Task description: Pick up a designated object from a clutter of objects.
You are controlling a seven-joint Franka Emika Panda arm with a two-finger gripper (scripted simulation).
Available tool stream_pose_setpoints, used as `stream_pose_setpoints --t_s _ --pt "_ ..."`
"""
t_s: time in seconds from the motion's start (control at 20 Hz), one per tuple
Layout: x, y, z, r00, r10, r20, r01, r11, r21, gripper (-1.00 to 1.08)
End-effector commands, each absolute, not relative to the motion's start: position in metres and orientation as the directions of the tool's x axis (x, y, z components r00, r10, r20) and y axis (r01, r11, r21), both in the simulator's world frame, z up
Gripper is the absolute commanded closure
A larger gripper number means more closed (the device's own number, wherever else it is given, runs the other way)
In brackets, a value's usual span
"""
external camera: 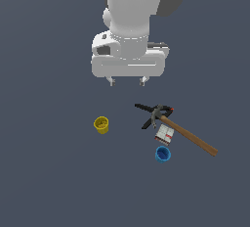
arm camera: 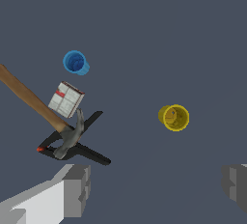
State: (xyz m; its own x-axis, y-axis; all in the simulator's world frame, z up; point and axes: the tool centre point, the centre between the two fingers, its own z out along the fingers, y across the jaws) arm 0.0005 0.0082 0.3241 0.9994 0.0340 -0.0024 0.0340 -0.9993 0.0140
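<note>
The black spring clamp (external camera: 148,109) lies on the dark floor, its two handles splayed, a red-orange mark at the tip of its jaws. In the wrist view the clamp (arm camera: 89,153) lies partly under the grey head of the hammer. My gripper (external camera: 127,80) hangs above the floor, up and toward the exterior view's left of the clamp, apart from it. It is open and empty. Its two fingers (arm camera: 77,189) show wide apart in the wrist view, with the gripper (arm camera: 157,189) midway between them.
The wooden-handled hammer (external camera: 190,137) crosses the clamp, head on it. A small white and red box (external camera: 164,134) touches the hammer handle. A blue cup (external camera: 162,154) stands below the box. A yellow cup (external camera: 101,124) stands apart at the exterior view's left.
</note>
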Motion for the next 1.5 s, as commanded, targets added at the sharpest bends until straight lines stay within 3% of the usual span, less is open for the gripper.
stream_pose_setpoints --t_s 0.0,0.75,1.15,1.45 --pt "0.000 0.008 0.324 0.999 0.034 -0.002 0.034 -0.999 0.014 -0.20" --pt "-0.001 0.013 0.311 0.995 0.096 -0.013 0.096 -0.995 0.023 -0.20" --pt "-0.015 0.031 0.242 0.947 0.311 -0.081 0.318 -0.945 0.079 -0.20" --pt "-0.047 0.056 0.162 0.801 0.572 -0.175 0.592 -0.801 0.091 -0.20"
